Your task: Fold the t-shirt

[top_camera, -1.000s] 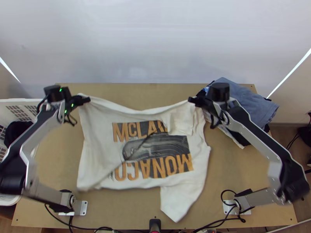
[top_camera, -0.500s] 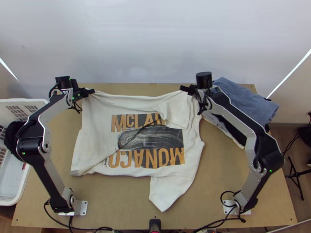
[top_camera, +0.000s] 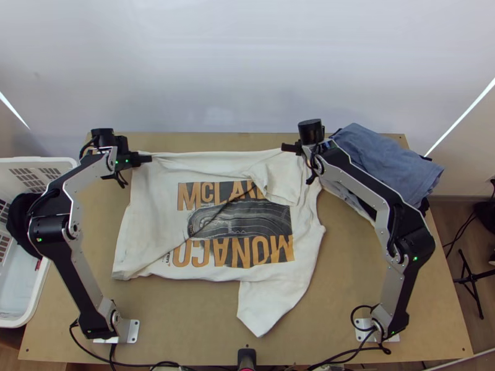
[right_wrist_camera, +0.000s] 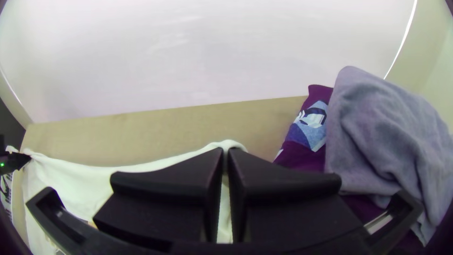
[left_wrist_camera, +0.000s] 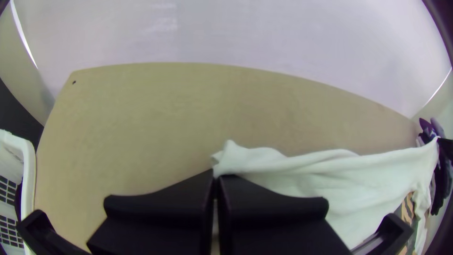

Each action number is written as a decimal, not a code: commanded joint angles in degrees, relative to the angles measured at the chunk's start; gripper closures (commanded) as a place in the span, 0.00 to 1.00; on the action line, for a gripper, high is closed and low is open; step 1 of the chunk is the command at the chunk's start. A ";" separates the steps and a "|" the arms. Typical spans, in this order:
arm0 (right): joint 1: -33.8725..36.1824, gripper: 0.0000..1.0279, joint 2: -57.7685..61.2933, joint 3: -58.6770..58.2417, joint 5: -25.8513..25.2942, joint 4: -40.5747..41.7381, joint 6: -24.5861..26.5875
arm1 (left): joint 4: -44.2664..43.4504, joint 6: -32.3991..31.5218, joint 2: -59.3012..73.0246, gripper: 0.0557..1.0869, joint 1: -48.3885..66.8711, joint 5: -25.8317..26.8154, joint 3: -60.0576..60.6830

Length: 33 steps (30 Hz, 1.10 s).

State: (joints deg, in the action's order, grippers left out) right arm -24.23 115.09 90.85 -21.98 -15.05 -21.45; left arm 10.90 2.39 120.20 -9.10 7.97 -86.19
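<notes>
Slippage looks like the chief risk to the t-shirt (top_camera: pixel 154 216), since each claw has only a small pinch of its far edge. The left claw (left_wrist_camera: pixel 214 177) is closed on the far left corner, the right claw (right_wrist_camera: pixel 225 153) on the far edge near its right end, with the hem drawn nearly straight between them. The rest lies on the surface (top_camera: pixel 198 334), uneven: a flap (top_camera: pixel 281 182) doubles over the print, a diagonal crease crosses it, and a pointed tail (top_camera: pixel 266 309) sticks out toward the near edge. If the two arms pull unequally, the cloth could skew or one pinch could pop free; if they fold now, the doubled flap and crease would probably be trapped inside as a lump. The right claw also works close beside the heap, so a swing that way might snag it. Counted up: one t-shirt, two claws, one white basket (top_camera: pixel 62 162) with one dark bundle (top_camera: pixel 17 213), and at least two garments heaped at the right, one grey-blue (top_camera: pixel 383 154), one purple (right_wrist_camera: pixel 302 156).
</notes>
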 commanded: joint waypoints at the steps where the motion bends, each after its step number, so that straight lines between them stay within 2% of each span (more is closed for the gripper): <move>1: -0.73 0.97 -1.80 -1.82 -0.61 0.28 4.84 | 7.12 3.93 -3.13 0.96 -1.09 3.46 -0.20; 12: -1.17 0.97 -7.51 -7.09 3.52 -0.60 11.78 | 11.96 5.43 -7.26 0.96 -1.80 5.74 1.29; 19: -2.31 0.97 -10.59 -10.78 3.78 -4.73 11.87 | 11.96 8.07 -9.02 0.96 -2.67 6.10 3.84; 33: -5.83 0.97 -16.30 -23.35 4.14 -5.78 9.50 | 14.07 13.16 -12.10 0.96 -5.40 8.64 9.46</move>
State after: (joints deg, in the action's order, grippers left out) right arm -28.58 100.88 72.62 -17.98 -20.23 -10.44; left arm 24.40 13.63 109.82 -13.30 15.68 -79.99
